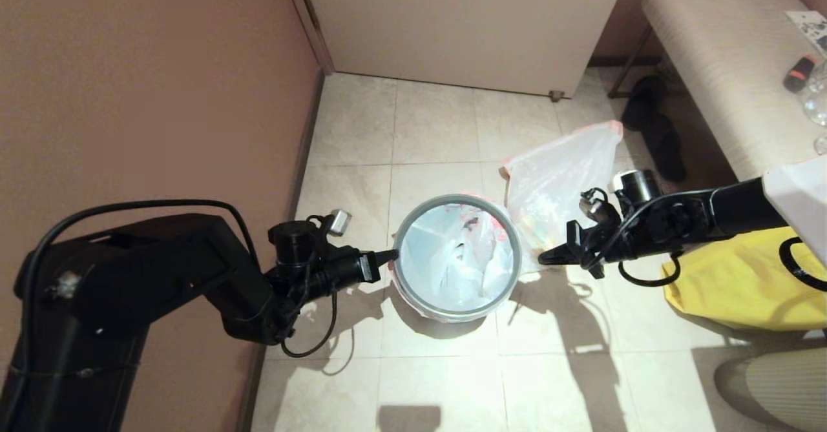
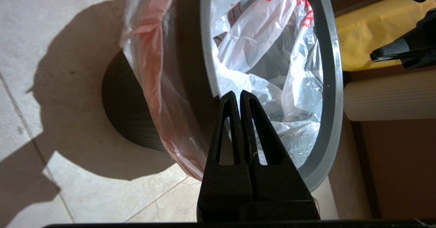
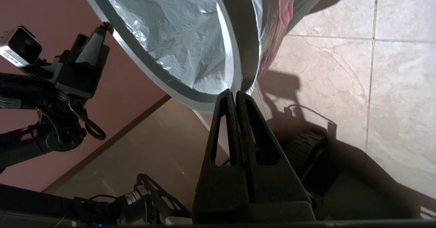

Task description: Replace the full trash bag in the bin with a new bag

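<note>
The grey bin [image 1: 413,302] stands on the tiled floor, topped by its grey hoop [image 2: 332,85]. The new bag [image 1: 452,264], white with red print, lines its inside, and its red edge [image 2: 150,67] hangs over the outer wall under the hoop. My left gripper [image 1: 391,256] is shut, with its tips [image 2: 237,93] at the hoop's left edge. To the right, my right gripper [image 1: 546,259] is shut too, its tips [image 3: 235,93] a short way off the hoop [image 3: 190,100]. The full trash bag [image 1: 555,180] lies on the floor behind the bin, to the right.
A brown wall [image 1: 161,96] runs close along the left. A pale door [image 1: 465,25] closes the back. On the right stand a padded bench [image 1: 711,64], dark shoes [image 1: 652,128] under it and a yellow bag [image 1: 743,283].
</note>
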Controlling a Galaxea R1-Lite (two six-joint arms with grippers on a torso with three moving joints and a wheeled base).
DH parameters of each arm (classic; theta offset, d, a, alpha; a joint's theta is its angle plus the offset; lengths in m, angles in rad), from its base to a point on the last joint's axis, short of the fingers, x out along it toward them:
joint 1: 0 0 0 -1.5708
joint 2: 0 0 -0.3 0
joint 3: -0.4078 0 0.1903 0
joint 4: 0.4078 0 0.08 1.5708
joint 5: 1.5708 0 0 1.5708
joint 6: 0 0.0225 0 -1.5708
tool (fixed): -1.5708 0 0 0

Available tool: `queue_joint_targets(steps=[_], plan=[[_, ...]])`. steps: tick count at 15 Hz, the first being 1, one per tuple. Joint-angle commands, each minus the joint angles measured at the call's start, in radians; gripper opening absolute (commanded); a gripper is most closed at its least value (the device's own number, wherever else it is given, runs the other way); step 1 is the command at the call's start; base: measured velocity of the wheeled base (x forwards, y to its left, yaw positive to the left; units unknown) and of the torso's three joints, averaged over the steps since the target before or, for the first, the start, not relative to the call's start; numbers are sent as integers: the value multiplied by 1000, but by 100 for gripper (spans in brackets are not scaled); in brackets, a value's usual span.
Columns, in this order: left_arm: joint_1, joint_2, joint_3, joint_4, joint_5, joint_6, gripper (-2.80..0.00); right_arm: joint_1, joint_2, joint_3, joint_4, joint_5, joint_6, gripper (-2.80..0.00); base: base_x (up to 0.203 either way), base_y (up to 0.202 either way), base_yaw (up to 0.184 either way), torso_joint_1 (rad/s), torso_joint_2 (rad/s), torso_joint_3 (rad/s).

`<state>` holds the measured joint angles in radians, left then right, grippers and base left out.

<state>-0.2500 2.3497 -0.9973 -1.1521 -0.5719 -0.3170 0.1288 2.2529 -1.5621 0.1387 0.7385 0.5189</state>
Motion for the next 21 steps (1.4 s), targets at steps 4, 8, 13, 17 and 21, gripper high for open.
queue_joint_targets(steps=[4, 8, 13, 17, 21], plan=[[-12, 29, -18, -8, -5, -4, -280, 39, 41, -6, -6, 21, 3, -280, 0, 0, 0, 0, 0, 0], [-20, 50, -30, -8, 1, -4, -280, 56, 32, 10, -45, 30, 5, -280, 0, 0, 0, 0, 0, 0], [-20, 69, -47, -9, 30, -2, -280, 57, 67, 3, -82, 24, 13, -280, 0, 0, 0, 0, 0, 0], [-22, 69, -47, -9, 32, -2, -280, 62, 85, -1, -114, 22, 36, -280, 0, 0, 0, 0, 0, 0], [-23, 65, -44, -30, 31, -3, -280, 71, 54, 8, -117, 24, 36, -280, 0, 0, 0, 0, 0, 0]])
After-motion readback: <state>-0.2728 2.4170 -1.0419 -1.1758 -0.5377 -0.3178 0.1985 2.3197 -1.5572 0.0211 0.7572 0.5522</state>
